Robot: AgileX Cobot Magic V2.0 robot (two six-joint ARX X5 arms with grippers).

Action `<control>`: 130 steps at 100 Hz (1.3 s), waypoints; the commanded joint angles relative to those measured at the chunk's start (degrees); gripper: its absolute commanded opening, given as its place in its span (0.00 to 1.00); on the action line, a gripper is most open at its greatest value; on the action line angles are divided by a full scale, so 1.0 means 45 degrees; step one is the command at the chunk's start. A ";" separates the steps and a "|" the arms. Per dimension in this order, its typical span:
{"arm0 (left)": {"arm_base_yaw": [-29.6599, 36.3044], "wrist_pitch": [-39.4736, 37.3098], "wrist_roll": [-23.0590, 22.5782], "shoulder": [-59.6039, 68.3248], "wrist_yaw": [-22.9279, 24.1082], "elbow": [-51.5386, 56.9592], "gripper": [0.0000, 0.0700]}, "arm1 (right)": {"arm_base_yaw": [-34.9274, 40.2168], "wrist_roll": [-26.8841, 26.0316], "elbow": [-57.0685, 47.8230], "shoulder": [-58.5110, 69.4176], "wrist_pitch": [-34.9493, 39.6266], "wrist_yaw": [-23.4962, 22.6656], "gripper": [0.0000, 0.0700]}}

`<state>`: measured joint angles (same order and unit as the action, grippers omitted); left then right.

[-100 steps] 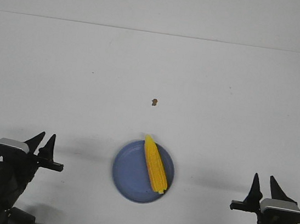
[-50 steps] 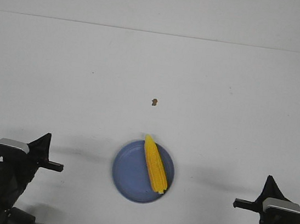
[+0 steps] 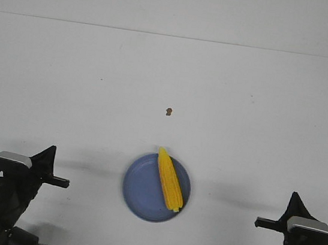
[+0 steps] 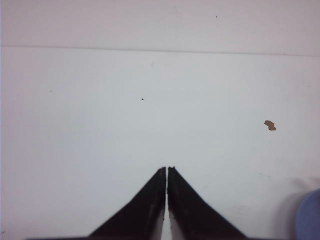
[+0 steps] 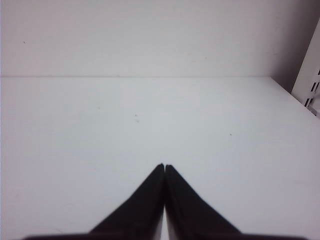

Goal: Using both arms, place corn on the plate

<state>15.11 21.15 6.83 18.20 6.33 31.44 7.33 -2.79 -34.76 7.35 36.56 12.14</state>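
Observation:
The yellow corn (image 3: 169, 179) lies on the right half of the blue plate (image 3: 140, 193), its tip over the far rim. A sliver of the plate's rim (image 4: 311, 217) shows in the left wrist view. My left gripper (image 3: 51, 151) is shut and empty at the front left, well apart from the plate; its jaws (image 4: 166, 170) are together. My right gripper (image 3: 295, 197) is shut and empty at the front right; its jaws (image 5: 164, 166) are together over bare table.
A tiny brown speck (image 3: 168, 111) lies on the white table beyond the plate; it also shows in the left wrist view (image 4: 270, 125). A white slotted upright (image 5: 310, 75) stands at the table's far right edge.
Both grippers were open one second ago and have shut. The right arm has shifted slightly sideways. The corn and plate have not moved.

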 commanded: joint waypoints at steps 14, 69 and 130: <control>0.0005 -0.0117 -0.0034 -0.0165 0.0078 0.0131 0.02 | -0.0015 0.0053 -0.0092 -0.0005 -0.0160 -0.0010 0.00; -0.1122 -0.5003 -0.1093 -0.3769 0.0078 -0.4454 0.02 | -0.0015 0.0053 -0.0092 -0.0005 -0.0160 -0.0015 0.00; -0.1724 -0.7582 -0.1039 -0.4002 0.0078 -0.6815 0.02 | -0.0015 0.0053 -0.0092 -0.0005 -0.0160 -0.0015 0.00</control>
<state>7.35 -12.05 2.44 0.27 6.33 1.91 7.33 -2.79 -34.76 7.35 36.56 12.08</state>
